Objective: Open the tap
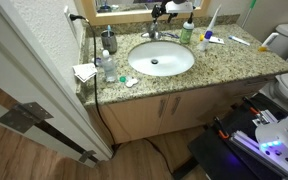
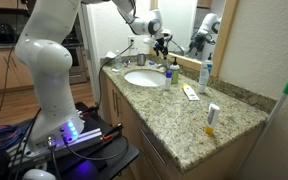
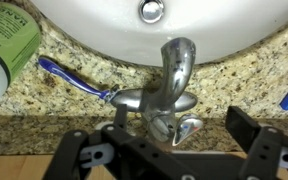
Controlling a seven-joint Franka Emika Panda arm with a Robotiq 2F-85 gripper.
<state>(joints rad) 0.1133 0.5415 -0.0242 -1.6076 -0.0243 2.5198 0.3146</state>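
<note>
Currently the black two-finger gripper [image 3: 162, 140] stands fully spread, jaws wide apart. It holds nothing, and no contact with any object is visible.

Relation governing the coming move: in the wrist view the small shiny chrome tap [image 3: 172, 95] lies directly beneath the gripper and between its two fingers, one finger to either side. The tap's long axis runs from its base, close to the gripper, along the short curved spout toward the round metal drain [image 3: 152, 12]. That axis points straight away from the wrist, so the jaws stand across it. The rounded chrome part nearest the gripper is judged to be the lever handle, though the pictures do not settle this.

In an exterior view the gripper [image 1: 170, 11] hangs just above the tap [image 1: 152, 34], at the back of the oval white basin [image 1: 144, 68], close to the mirror. From the opposite angle, an exterior view also shows the gripper [image 2: 162, 42] above the tap [image 2: 142, 58].

Surroundings: the tap stands on the speckled granite countertop [image 3: 244, 85], at the basin rim. A blue-handled toothbrush [image 3: 72, 77] lies just beside the tap base. A green-labelled bottle [image 3: 6, 40] stands further out on the same side, well clear of the jaws.
</note>
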